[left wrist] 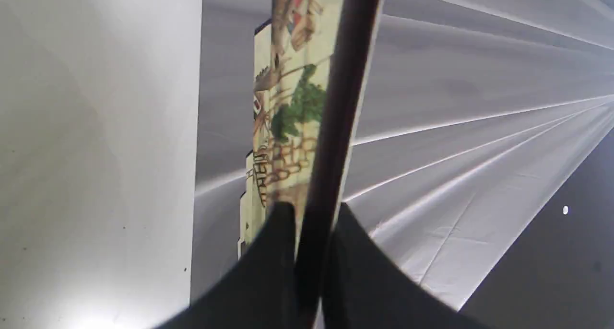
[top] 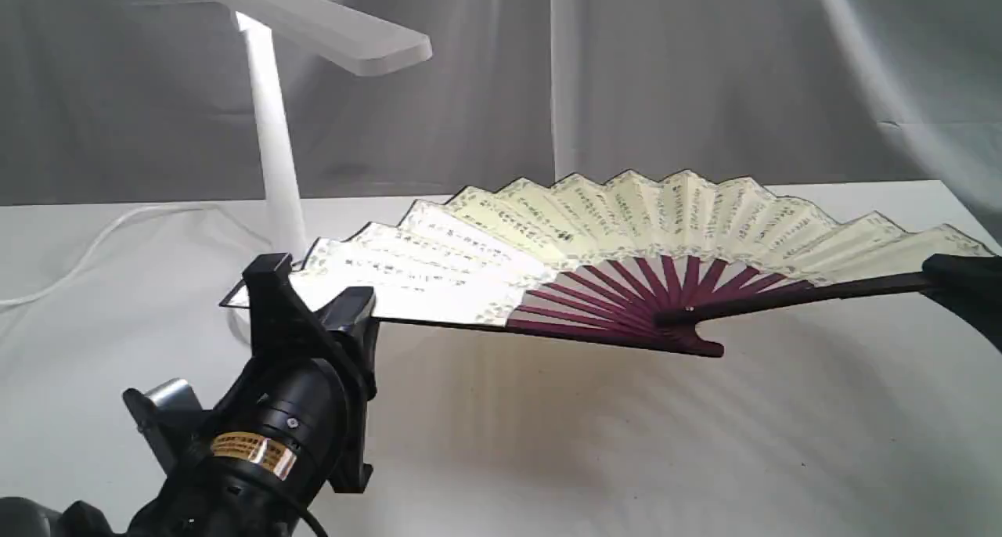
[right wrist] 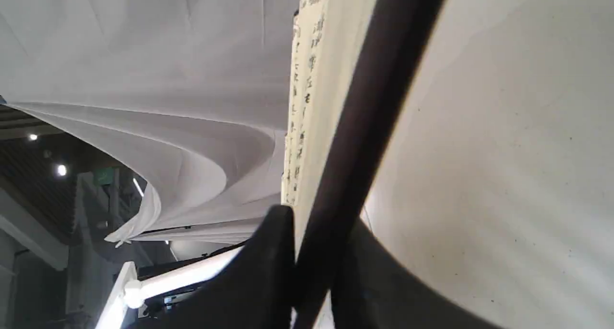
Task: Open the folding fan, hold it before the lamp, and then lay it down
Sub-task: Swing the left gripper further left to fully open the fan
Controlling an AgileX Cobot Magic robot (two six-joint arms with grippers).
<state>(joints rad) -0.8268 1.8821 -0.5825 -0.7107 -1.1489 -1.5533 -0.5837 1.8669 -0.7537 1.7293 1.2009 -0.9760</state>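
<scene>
The folding fan (top: pixel 626 216) is spread fully open, its cream calligraphy leaf facing up and its maroon ribs meeting at the near pivot. It hangs low over the white table (top: pixel 626 459), casting a ribbed shadow. My left gripper (top: pixel 313 296) is shut on the fan's left guard (left wrist: pixel 336 127), and the right gripper (top: pixel 951 275) is shut on the right guard (right wrist: pixel 364 127) at the frame's edge. The lamp (top: pixel 274 130) stands behind the fan's left end, with its flat head (top: pixel 329 24) above. Its base is hidden behind the fan and the left gripper.
The lamp's white cord (top: pixel 94 247) trails left across the table. A grey draped cloth (top: pixel 704 75) closes off the back. The left arm's black wrist (top: pixel 266 435) fills the near left corner.
</scene>
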